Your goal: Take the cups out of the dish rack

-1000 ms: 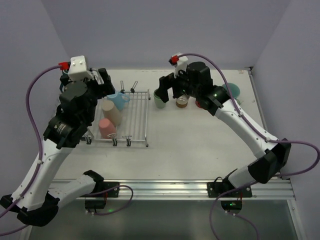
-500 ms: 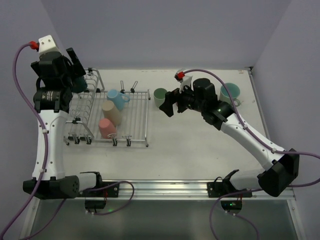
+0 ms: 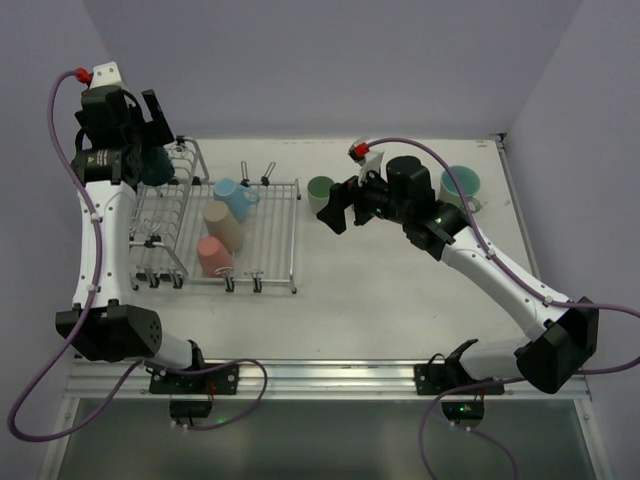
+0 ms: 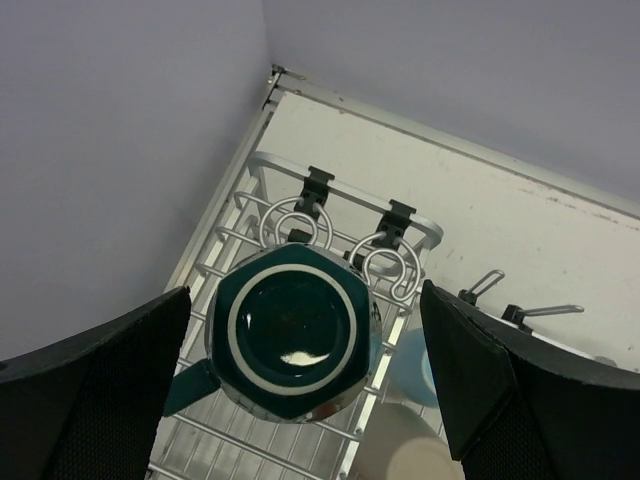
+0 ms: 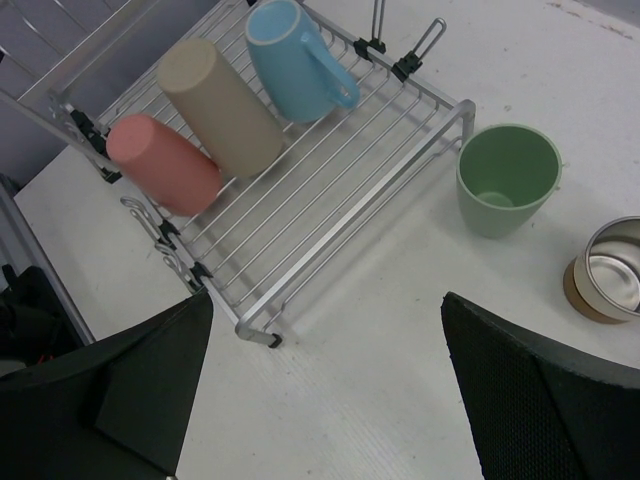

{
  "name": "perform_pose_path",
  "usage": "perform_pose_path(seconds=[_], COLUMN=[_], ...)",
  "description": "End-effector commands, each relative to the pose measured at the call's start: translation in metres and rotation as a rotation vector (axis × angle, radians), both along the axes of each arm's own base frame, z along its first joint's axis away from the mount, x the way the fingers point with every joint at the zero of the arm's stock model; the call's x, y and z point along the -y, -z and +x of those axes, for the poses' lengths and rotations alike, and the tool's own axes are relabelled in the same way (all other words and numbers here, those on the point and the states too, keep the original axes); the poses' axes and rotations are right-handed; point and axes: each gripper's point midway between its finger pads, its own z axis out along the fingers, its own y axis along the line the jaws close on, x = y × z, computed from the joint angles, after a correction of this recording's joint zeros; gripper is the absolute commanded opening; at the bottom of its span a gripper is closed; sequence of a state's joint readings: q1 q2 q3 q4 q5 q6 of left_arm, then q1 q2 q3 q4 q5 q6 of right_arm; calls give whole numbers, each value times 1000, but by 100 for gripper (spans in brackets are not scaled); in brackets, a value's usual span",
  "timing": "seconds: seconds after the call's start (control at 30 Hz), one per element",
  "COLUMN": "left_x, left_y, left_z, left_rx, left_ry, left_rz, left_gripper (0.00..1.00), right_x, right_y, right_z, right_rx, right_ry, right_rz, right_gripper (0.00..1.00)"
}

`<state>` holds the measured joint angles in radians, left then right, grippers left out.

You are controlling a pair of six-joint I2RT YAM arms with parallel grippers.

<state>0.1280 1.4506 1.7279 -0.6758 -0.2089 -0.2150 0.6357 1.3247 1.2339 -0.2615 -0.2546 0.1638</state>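
Pale green cup (image 5: 505, 180) and metallic cup (image 5: 612, 270) stood on the desk (image 5: 400, 380), while we counted pink cup (image 5: 165, 165), beige cup (image 5: 220, 105), blue mug (image 5: 295, 60) and teal cup (image 4: 290, 345) left in the dish rack (image 5: 340, 190), with left tool (image 4: 305, 300) and right tool (image 5: 328, 300) both released.

The white worktop (image 3: 380, 290) carries the silver dish rack (image 3: 278, 236) on its left side. Just right of the rack a pale green cup (image 3: 320, 190) stands upright, a metallic cup (image 5: 610, 268) near it. A teal mug (image 3: 460, 185) sits far right.
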Motion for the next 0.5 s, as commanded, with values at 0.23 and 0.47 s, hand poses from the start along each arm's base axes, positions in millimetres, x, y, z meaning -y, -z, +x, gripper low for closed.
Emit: perform_pose_path(seconds=[0.23, 0.47], left_x=[-1, -4], left_y=[17, 31], left_z=[11, 12], left_rx=[-47, -78], left_ry=[93, 79], left_rz=[33, 36], left_gripper=[100, 100], right_x=[-8, -9], right_y=[-12, -10], right_z=[3, 1], right_rx=[36, 31], right_ry=[-26, -34], right_rz=[36, 32], right_gripper=[99, 99])
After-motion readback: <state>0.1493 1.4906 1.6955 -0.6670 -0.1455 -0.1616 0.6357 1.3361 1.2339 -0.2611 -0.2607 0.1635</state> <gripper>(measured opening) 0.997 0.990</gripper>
